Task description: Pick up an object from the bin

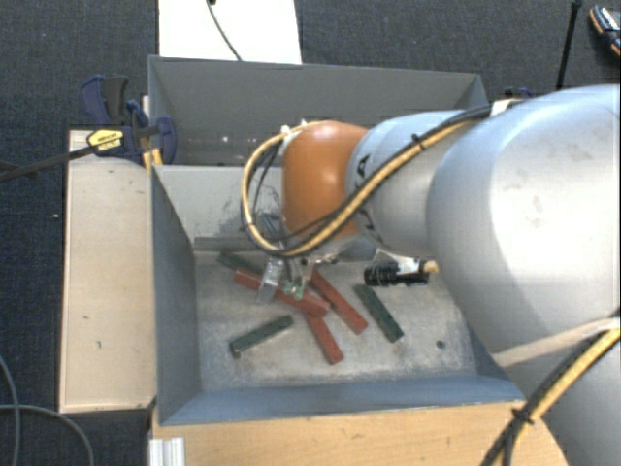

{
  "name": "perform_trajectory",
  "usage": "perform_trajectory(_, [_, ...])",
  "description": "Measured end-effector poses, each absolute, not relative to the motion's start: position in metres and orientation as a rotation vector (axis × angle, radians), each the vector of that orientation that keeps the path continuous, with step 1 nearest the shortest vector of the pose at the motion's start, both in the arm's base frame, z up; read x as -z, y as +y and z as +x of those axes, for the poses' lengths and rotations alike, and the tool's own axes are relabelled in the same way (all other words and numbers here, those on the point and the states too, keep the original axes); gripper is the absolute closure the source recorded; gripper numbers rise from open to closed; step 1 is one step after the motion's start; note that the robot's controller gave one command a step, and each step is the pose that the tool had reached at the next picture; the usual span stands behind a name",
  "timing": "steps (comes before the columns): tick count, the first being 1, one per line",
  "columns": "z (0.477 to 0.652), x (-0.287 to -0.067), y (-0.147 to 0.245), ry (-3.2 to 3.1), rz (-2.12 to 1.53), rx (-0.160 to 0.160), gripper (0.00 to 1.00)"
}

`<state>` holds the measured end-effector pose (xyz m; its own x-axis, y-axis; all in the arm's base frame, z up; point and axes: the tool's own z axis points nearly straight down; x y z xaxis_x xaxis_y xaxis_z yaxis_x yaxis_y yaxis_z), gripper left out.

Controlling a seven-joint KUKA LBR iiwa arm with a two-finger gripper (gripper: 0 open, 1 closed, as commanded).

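My gripper [281, 284] is low in the bin's middle, under the orange wrist cover. It is open, and its two fingertips [267, 286] stand apart over a long red bar [254, 282] that lies slanted on the floor. Whether they touch the bar I cannot tell. A second red bar [342, 307] lies just right of the gripper, and a third red bar [326, 339] lies in front of it. A dark green bar [260, 335] rests to the front left, apart from the others.
Another green bar [379, 314] lies to the right on the bin floor. A dark green bar [231, 260] sits at the back wall, partly under the wrist. A black cylinder [393, 276] shows beside the arm. The arm covers the bin's right side.
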<state>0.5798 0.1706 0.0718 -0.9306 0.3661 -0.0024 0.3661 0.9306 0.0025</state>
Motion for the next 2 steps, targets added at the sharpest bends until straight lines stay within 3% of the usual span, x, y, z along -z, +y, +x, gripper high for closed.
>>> perform_trajectory(2, [0.5781,-0.0759,0.1702,3.088,0.587,0.001,1.00])
